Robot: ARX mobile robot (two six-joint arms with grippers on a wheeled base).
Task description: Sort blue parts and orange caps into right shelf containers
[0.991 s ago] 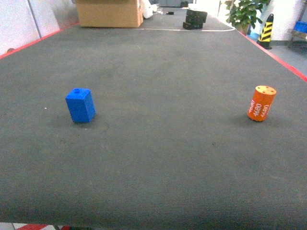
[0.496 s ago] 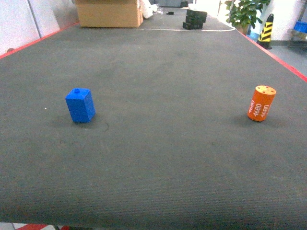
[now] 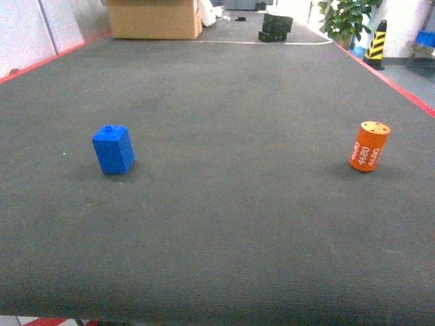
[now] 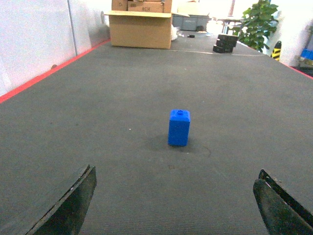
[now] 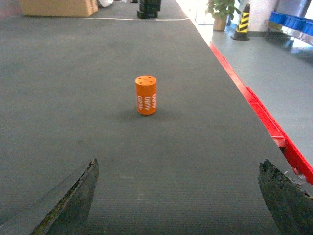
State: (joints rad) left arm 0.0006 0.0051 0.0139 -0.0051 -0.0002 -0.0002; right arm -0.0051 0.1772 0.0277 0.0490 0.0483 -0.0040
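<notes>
A small blue part (image 3: 113,149) stands upright on the left of the dark mat, with an orange cap (image 3: 369,147) printed "4680" upright on the right. Neither gripper shows in the head view. In the left wrist view the blue part (image 4: 179,128) stands ahead of my left gripper (image 4: 176,171), which is open and holds nothing. The right wrist view has the orange cap (image 5: 145,95) ahead and slightly left of my right gripper (image 5: 180,162), also open and holding nothing. Blue containers (image 5: 292,20) show far off at the top right, past the table's edge.
A cardboard box (image 3: 155,18) and a stack of black blocks (image 3: 275,27) sit at the table's far end. A red edge strip (image 5: 264,115) bounds the table on the right, with grey floor, a potted plant (image 3: 346,17) and a striped cone (image 3: 376,44) beyond.
</notes>
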